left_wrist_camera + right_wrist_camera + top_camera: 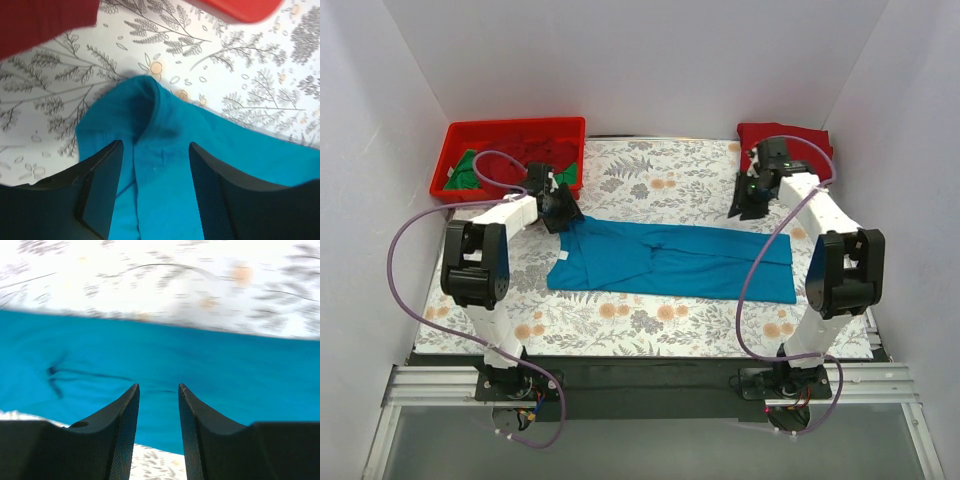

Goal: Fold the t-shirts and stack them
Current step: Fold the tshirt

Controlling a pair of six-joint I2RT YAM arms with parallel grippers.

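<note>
— T-shirts, nearest first?
— One teal t-shirt (pixel 670 262), lying flat as a long strip across the middle of the table (pixel 650 330).
— Grippers?
— Two. The left gripper (pixel 155 147) is over the strip's left end, fingers apart and holding nothing. The right gripper (pixel 157 386) is over its right half, fingers parted and empty.
— Far edge?
— One dark red t-shirt (pixel 800 135) in the far right corner. One red tray (pixel 460 130) in the far left corner, with dark red and green t-shirts (pixel 467 170) inside.

We're looking at a robotics lab test cell, no doubt about it. Plain white panel walls (pixel 640 60) box the workspace in on three sides. The left arm (pixel 480 262) and right arm (pixel 842 270) sit bolted to a black base plate (pixel 650 390) on aluminium rails (pixel 430 385), with purple cables (pixel 390 262) looping free. The only homely touch is a floral tablecloth (pixel 660 185).
</note>
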